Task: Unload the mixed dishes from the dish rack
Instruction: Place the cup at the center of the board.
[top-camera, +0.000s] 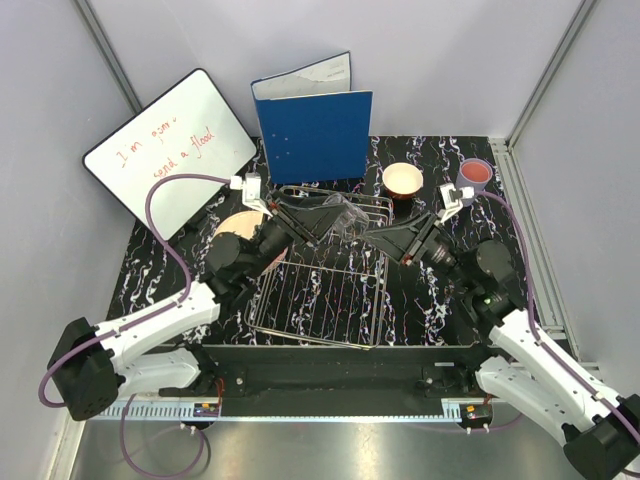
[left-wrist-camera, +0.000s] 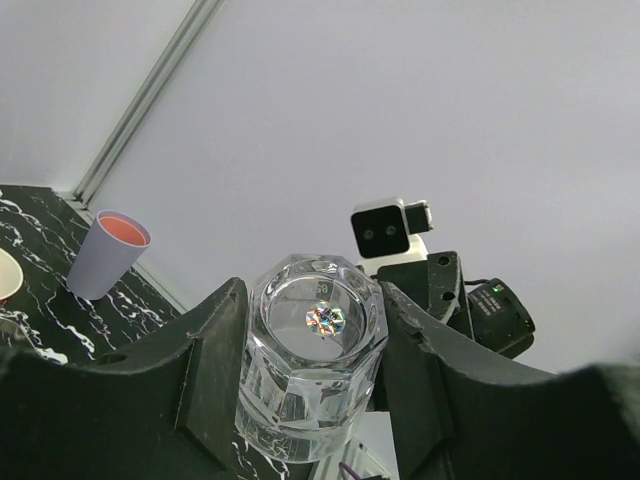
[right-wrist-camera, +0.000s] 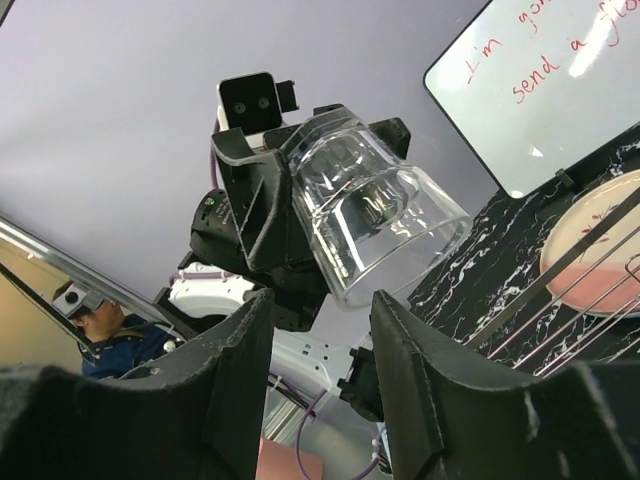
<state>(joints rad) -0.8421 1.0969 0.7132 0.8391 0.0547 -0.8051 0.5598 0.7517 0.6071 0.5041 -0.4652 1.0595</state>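
My left gripper (top-camera: 333, 216) is shut on the small clear glass (top-camera: 350, 214) and holds it tilted in the air over the far end of the dish rack (top-camera: 320, 295). In the left wrist view the glass (left-wrist-camera: 312, 365) sits squeezed between both fingers. My right gripper (top-camera: 373, 238) is open, its tips just short of the glass's rim. In the right wrist view the glass (right-wrist-camera: 372, 212) hangs above the gap between my fingers (right-wrist-camera: 405, 340), untouched. A cream and salmon pink plate (top-camera: 240, 232) lies left of the rack. The rack's wire floor looks bare.
A red bowl (top-camera: 402, 180) with a cream inside and a lavender cup (top-camera: 474, 177) with a pink inside stand on the table at the back right. A blue binder (top-camera: 315, 130) stands behind the rack, a whiteboard (top-camera: 170, 150) leans at the back left.
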